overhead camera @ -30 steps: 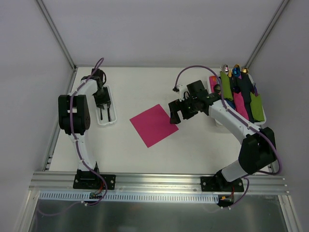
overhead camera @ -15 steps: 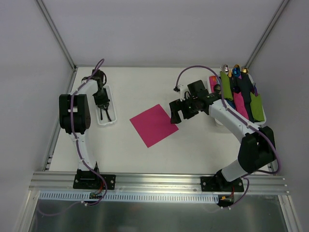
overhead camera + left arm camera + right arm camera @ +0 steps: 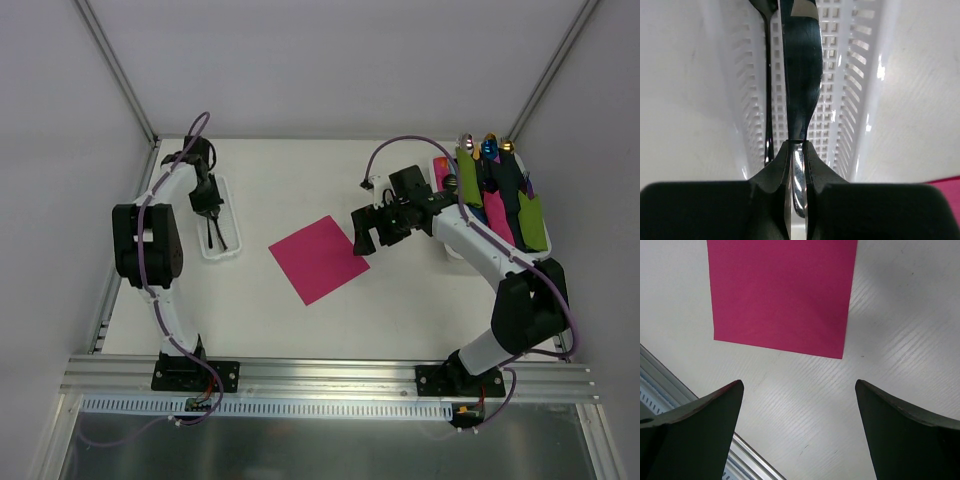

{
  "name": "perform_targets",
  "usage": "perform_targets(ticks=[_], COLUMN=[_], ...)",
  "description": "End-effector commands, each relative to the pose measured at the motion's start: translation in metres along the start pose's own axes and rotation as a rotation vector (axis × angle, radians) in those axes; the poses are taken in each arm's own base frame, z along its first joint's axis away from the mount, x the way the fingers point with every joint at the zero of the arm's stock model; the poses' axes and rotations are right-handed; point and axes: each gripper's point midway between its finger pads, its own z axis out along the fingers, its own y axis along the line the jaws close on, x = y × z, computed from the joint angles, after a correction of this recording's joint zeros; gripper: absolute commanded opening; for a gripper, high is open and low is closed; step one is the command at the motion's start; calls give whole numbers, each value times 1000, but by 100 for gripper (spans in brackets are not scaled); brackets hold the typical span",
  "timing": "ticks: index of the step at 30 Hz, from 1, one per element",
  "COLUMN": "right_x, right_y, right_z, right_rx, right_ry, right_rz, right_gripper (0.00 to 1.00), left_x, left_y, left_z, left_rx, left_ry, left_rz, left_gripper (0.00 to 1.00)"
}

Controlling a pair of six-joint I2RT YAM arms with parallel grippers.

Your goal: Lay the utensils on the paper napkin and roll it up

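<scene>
Checking utensils first: one dark utensil [image 3: 801, 75] is clamped by its handle in the left gripper [image 3: 796, 150], jaws pinched narrow on it, blade end running straight away from the wrist cam. Second utensil [image 3: 768, 100], thinner in that view, lies just beside it on the L side, along the slotted floor of the white tray [image 3: 850, 100]. Whether the gripped piece is lifted off the tray floor or resting on it: can't tell.

Top view: left gripper [image 3: 207, 205] sits over the far half of the tray [image 3: 232, 250], tray lying lengthwise at the L edge of the table [image 3: 280, 180]. Dark cutlery shows as thin sticks inside the tray, near end; detail too small to sort.

Paper napkin [image 3: 318, 258]: flat, unrolled, magenta-pink, set corner-on approx. mid-table, well apart from the tray. Nothing lying on it.

Right gripper [image 3: 358, 232]: jaws spread wide, holding nothing, at the napkin's R corner. Wrist cam confirms: both fingers [image 3: 705, 420] dark and far apart at the bottom of the view, bare table between them, napkin [image 3: 782, 295] beyond the tips with its near edge clear of both. Contact w/ table not shown.

Far R side of table: batch of rolled napkins [image 3: 468, 180], green, black, blue and pink, w/ silver, blue and gold heads poking out at the far end.
</scene>
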Motion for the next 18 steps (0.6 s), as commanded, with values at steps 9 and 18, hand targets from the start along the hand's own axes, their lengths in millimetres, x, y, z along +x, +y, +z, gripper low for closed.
perform_targets(ticks=[9, 18], right_x=[-9, -17], right_y=[3, -10], right_z=[-9, -34], right_rx=[-29, -34], right_ry=[-37, -81], right_rz=[14, 61], right_gripper=[99, 99], left_x=[-28, 49], left_y=[-58, -143], left_z=[-134, -127], left_rx=[133, 240], left_ry=[-267, -147], left_rz=[187, 335], left_gripper=[0, 0])
